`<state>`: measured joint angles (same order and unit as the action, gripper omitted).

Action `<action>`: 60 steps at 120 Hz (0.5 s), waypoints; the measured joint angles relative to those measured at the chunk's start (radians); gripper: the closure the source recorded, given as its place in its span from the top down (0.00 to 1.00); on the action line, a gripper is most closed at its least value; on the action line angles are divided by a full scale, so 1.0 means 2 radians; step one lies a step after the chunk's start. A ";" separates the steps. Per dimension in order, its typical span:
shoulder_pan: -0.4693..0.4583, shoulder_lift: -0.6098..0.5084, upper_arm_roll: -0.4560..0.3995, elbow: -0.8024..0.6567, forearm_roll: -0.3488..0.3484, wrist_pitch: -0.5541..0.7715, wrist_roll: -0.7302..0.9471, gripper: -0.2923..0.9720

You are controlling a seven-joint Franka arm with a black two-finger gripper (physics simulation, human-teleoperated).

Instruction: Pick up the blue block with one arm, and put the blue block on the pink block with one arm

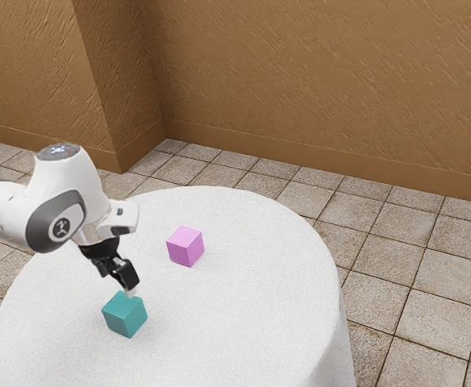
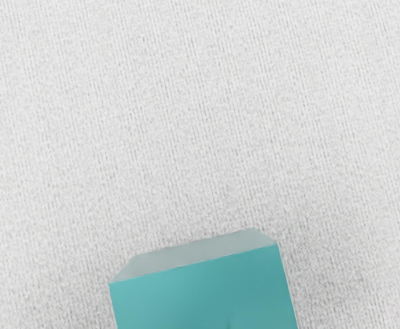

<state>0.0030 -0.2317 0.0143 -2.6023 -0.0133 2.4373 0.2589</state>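
White cloth covers the round bench (image 1: 260,314). The small teal-blue cube (image 1: 125,314) rests on its near side, directly below our black fingers (image 1: 129,278), which hang spread and empty just above it. The pale pink cube (image 1: 185,245) sits farther off, toward the exterior view's right. If we descend off-centre, a fingertip could land on the top face and shove the cube aside.

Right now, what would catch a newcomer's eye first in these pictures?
The teal-blue block near the front edge of the round white table, with the white arm bending down right above it from the exterior view's left. Next, the pink block, standing apart from it farther back on the table.
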 joint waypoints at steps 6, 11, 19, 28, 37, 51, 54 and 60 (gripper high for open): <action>0.000 0.004 0.000 -0.001 0.000 0.005 -0.002 0.77; 0.000 0.008 0.000 -0.001 0.000 0.007 -0.006 0.77; 0.000 0.015 0.000 -0.001 0.000 0.007 -0.014 0.77; 0.000 0.019 -0.001 -0.001 0.002 0.005 -0.024 0.77; 0.000 0.021 -0.001 -0.001 0.003 0.001 -0.036 0.77; 0.000 0.023 -0.002 -0.001 0.011 -0.005 -0.060 0.77; 0.000 0.024 -0.004 -0.001 0.012 -0.007 -0.064 0.77; 0.000 0.023 -0.007 -0.001 0.014 -0.008 -0.070 0.77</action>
<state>0.0037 -0.1848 0.0000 -2.6035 0.0156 2.4204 0.1192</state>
